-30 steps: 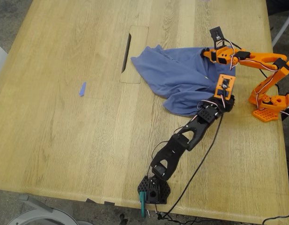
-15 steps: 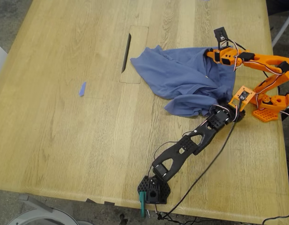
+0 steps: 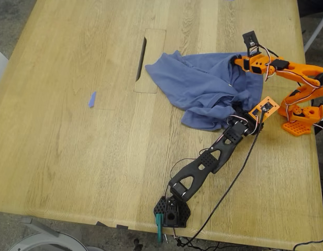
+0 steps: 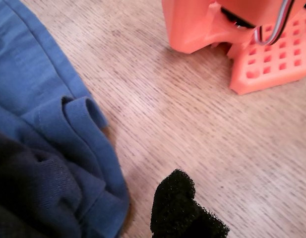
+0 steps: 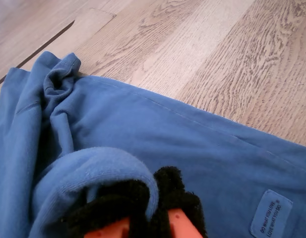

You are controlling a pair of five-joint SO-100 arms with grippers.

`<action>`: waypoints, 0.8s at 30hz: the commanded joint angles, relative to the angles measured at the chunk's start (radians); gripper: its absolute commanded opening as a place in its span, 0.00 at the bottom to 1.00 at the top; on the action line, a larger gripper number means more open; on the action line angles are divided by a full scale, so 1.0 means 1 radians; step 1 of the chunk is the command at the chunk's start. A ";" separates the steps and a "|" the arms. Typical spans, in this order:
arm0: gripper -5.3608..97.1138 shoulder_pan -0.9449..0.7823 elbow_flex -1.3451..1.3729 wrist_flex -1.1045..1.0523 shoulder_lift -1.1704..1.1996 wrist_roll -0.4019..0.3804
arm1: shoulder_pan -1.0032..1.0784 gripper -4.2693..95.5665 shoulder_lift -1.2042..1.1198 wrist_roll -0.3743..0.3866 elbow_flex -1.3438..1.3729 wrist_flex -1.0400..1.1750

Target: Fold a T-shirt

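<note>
Exterior view: one T-shirt (image 3: 203, 89), two arms; second claw (image 5: 152, 210) clamped on hem; first claw's (image 4: 185, 210) state unclear.

The T-shirt (image 3: 205, 89) is soft matt knit cloth, rumpled, with stitched hems and a small sewn fabric label (image 5: 271, 214) at 5 o'clock in the second wrist view. The table (image 3: 72, 146) is pale wood, open-grained, with a low sheen. My second gripper (image 5: 155, 208) wears black fuzzy foam pads (image 5: 170, 188) over smooth orange plastic. My first gripper's foam pad (image 4: 180, 208) looks coarse and spongy.
</note>
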 commanded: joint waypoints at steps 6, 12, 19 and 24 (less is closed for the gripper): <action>0.66 -0.051 0.069 -0.040 0.040 0.080 | -0.003 0.04 0.060 -0.006 0.003 0.012; 0.66 -0.067 0.092 -0.055 -0.002 0.120 | -0.002 0.04 0.063 -0.006 -0.003 0.014; 0.66 -0.075 0.095 -0.055 -0.046 0.169 | -0.002 0.04 0.077 -0.006 -0.023 0.026; 0.63 -0.098 0.097 -0.025 -0.057 0.201 | -0.005 0.04 0.104 -0.005 -0.009 0.029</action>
